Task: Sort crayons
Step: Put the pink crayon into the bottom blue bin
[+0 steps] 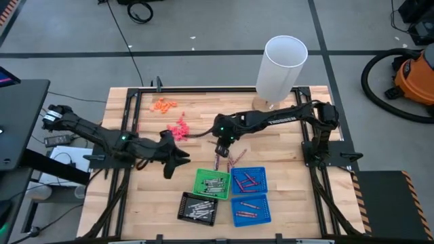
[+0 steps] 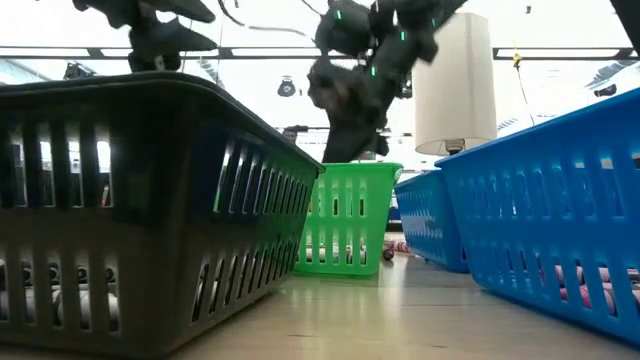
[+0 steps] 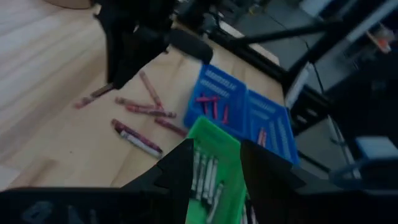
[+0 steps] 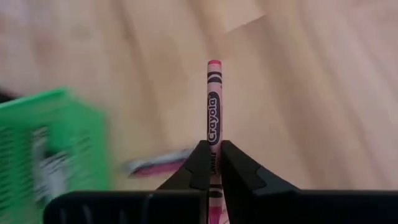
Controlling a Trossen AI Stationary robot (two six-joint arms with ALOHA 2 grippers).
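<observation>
A pink crayon (image 4: 214,112) is pinched between the pressed-together fingers of the right gripper (image 4: 213,163), its long axis running straight out past the fingertips, above bare table (image 1: 291,203) just beside the green tray (image 1: 201,181). The left gripper (image 3: 214,163) is held spread, empty, farther off.

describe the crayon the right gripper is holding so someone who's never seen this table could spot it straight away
Find the four small trays near the table's front edge; just behind the green tray lies a scatter of loose crayons on bare wood. The right gripper hangs over that scatter, shut on one pink-red crayon. It alone is off the wood, pinched by one end between the fingers; the others lie flat.
</observation>
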